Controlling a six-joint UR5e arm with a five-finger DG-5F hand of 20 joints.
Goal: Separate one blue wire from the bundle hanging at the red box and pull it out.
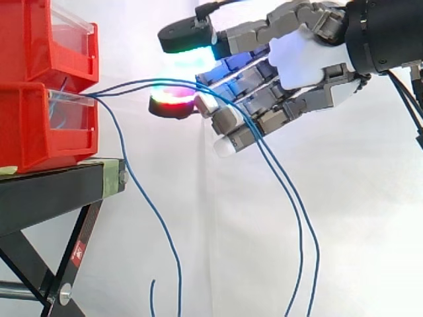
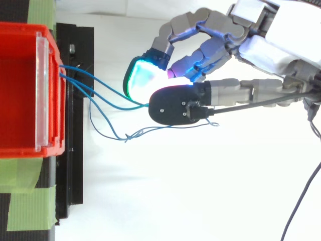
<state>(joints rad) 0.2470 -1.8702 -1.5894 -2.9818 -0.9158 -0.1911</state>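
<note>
Now the hand (image 1: 297, 59) has blue wires (image 1: 132, 84) lying loose between its parted fingertips near the red box (image 1: 39, 132). Two lie there, neither caught.

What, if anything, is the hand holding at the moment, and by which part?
Nothing; two blue wires only lie loose between the hand's parted fingertips; from there they run to the lower red box, and their free ends hang down.
</note>
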